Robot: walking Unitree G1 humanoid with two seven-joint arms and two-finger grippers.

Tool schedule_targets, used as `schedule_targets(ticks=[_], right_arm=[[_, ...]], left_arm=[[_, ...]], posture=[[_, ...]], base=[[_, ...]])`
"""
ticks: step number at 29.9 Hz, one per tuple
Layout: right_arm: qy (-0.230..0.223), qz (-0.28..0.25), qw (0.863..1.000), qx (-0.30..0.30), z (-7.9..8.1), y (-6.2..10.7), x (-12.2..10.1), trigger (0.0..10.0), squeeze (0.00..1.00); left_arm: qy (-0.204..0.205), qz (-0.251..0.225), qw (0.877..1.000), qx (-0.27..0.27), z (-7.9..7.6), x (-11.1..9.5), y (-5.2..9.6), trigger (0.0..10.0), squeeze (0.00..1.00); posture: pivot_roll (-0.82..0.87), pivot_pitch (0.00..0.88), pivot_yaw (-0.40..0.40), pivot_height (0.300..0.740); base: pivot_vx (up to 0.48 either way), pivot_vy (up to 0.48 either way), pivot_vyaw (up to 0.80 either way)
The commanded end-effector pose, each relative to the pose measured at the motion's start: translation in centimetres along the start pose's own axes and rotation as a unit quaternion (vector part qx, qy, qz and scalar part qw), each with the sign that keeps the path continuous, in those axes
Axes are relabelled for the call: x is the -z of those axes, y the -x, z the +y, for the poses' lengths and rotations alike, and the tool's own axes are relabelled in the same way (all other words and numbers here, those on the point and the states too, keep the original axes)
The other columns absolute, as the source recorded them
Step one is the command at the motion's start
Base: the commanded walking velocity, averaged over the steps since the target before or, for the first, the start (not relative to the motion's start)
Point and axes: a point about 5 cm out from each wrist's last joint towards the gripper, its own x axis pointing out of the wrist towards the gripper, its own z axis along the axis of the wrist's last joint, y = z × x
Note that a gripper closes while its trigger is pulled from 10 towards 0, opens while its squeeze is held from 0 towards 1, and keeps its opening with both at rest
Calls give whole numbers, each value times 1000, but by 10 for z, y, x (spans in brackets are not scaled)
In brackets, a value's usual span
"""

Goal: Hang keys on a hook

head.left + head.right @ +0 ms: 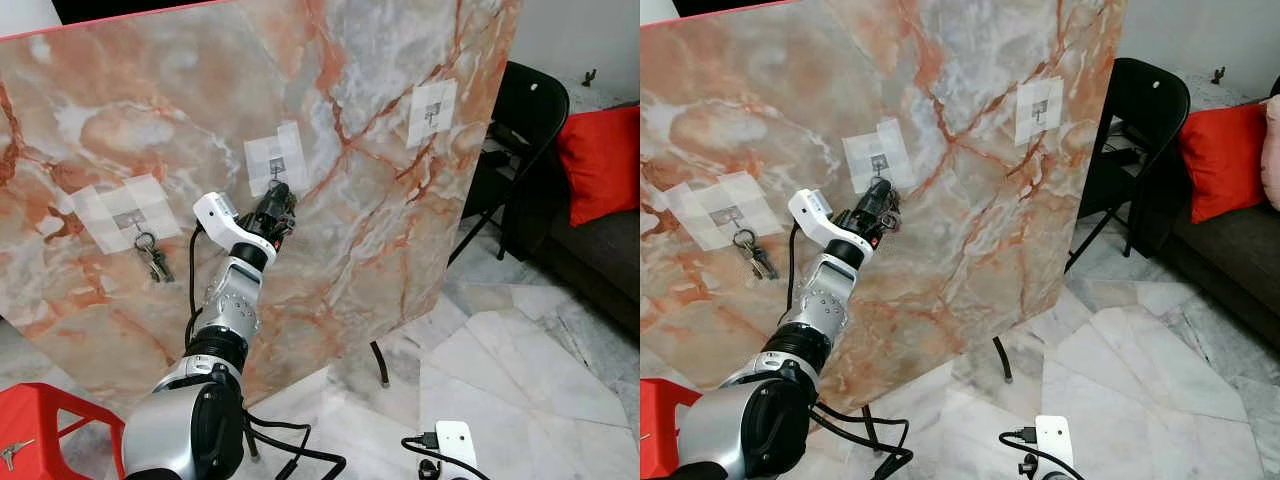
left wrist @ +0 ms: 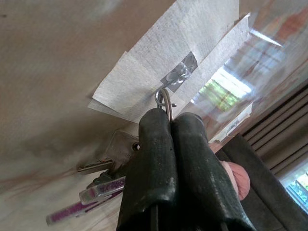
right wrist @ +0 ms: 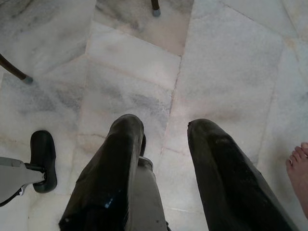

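Observation:
An upright marble-patterned board (image 1: 380,230) carries three taped hooks. My left gripper (image 1: 279,193) is raised to the middle hook (image 1: 274,165) and is shut on a bunch of keys (image 2: 108,168). In the left wrist view the key ring (image 2: 165,100) pokes out between the fingertips, right at the metal hook (image 2: 177,75); the keys and a purple tag hang below the fingers. Another set of keys (image 1: 153,256) hangs from the left hook (image 1: 133,222). The right hook (image 1: 432,112) is bare. My right gripper (image 3: 163,132) hangs open over the floor.
A black folding chair (image 1: 520,130) and a sofa with a red cushion (image 1: 603,160) stand right of the board. A red stool (image 1: 40,430) with a key on it is at lower left. Black cables (image 1: 290,445) and a white part of my right gripper show over the marble floor. A person's bare toes (image 3: 299,161) show near my right gripper.

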Motion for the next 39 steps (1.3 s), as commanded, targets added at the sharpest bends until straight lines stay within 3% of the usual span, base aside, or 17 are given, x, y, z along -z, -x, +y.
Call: schedule_targets(ticks=[1,15,39], right_arm=[[0,-5,1000,1,-1,0,-2,10000,0],[1,-5,1000,0,0,0,-2,10000,0],[2,-5,1000,-1,-1,0,-2,10000,0]], left_arm=[[-2,-10,1000,8,-7,-7,-7,10000,0],[29,-2,999,22,-6,-4,-5,10000,0],[39,14,999,5,3,2,0,10000,0]], posture=[[-46,0,4,740],[-44,1,3,740],[-42,4,1,740]], base=[[0,0,0],[0,0,0],[0,0,0]])
